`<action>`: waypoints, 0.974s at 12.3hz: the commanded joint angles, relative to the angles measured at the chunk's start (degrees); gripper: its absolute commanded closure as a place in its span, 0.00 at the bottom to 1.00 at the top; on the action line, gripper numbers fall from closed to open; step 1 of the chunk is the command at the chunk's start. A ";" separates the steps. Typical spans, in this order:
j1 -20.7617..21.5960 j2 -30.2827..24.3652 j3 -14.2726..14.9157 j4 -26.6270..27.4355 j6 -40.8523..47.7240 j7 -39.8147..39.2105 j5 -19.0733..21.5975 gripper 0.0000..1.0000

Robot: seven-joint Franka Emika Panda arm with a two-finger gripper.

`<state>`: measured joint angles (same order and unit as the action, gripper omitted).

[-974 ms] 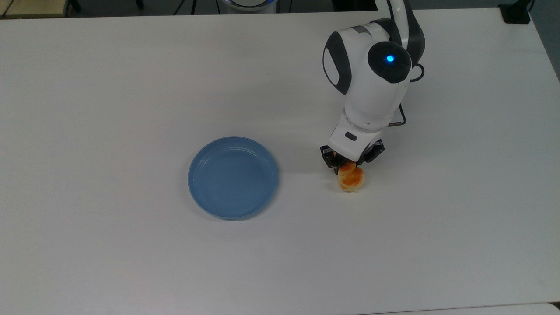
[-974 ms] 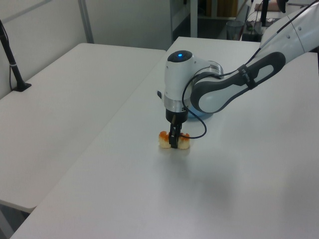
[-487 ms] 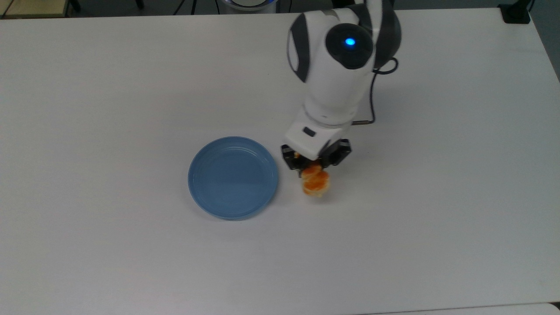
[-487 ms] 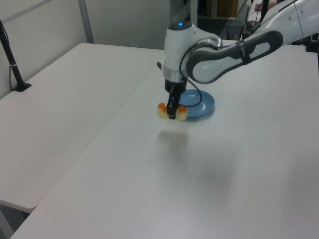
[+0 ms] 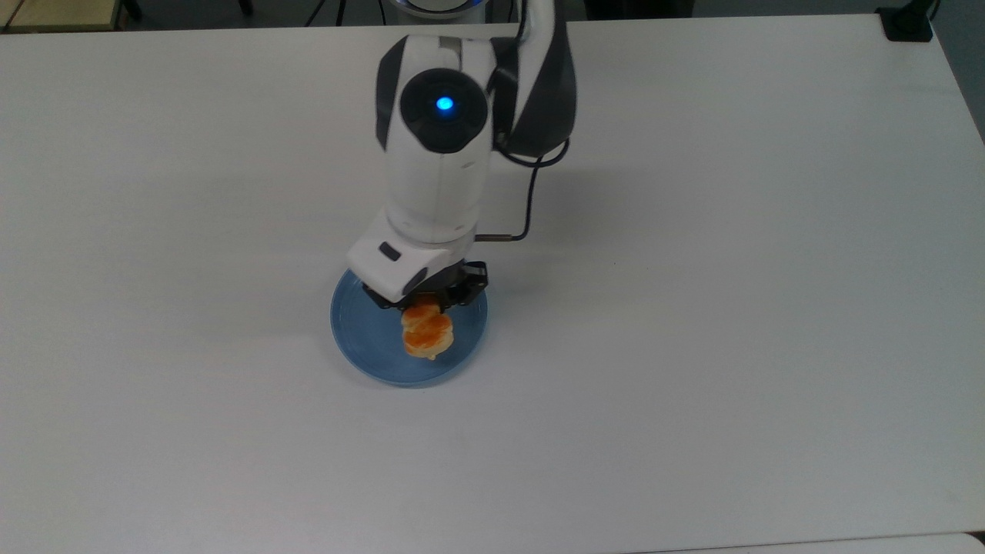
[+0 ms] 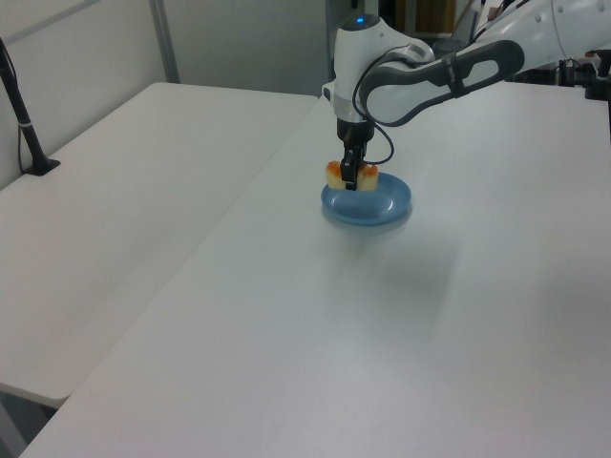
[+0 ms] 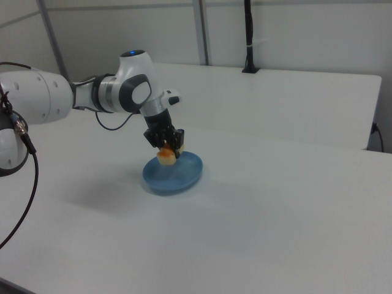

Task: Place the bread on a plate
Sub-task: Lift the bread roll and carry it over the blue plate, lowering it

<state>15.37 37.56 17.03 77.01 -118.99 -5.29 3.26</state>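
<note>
I have the bread (image 5: 427, 333) clamped in my gripper (image 5: 422, 306), the two fingers pinching it across its middle so that its glossy orange-brown ends stick out on either side. It hangs above the light-blue plate (image 5: 362, 338), inside the rim, and the left view and right view both show a gap between the bun and the plate floor, so it is not resting there yet. By my reading the carrying part of the job is done. What is left is to lower the bread onto the plate, let go, and lift the arm away.

The plate sits on a wide white tabletop (image 5: 731, 308), around the middle of its width and somewhat nearer the near edge in the top view, well away from every corner. The arm (image 5: 439, 154) reaches in from the far edge, with a black cable looping beside its wrist. A second white table (image 6: 124, 191) stands alongside in the left view, with a black post (image 6: 24, 124) near its edge. I see nothing loose lying near the plate, and nothing stands between the bread and the spot beneath it.
</note>
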 commanded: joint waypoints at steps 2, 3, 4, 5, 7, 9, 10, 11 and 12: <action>-0.34 0.06 0.99 3.32 -2.47 -2.97 1.49 0.57; -0.16 0.15 0.99 3.41 -2.47 -2.71 1.57 0.52; 0.10 0.15 0.99 3.50 -2.38 -2.45 1.58 0.47; 0.19 0.15 0.90 4.20 -2.38 -2.27 1.66 0.25; 0.28 0.15 0.90 4.56 -2.30 -2.27 1.49 0.00; 0.28 -0.90 0.98 4.47 -1.60 -2.18 1.40 0.00; 0.19 -2.56 0.99 4.73 -1.51 -0.96 1.40 0.00; 0.19 -5.36 0.99 5.78 -1.16 2.10 1.05 0.00; 0.19 -8.61 0.81 6.31 1.72 3.78 0.87 0.00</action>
<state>14.65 36.99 17.20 79.54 -120.01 -5.04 3.49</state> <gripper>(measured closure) 0.000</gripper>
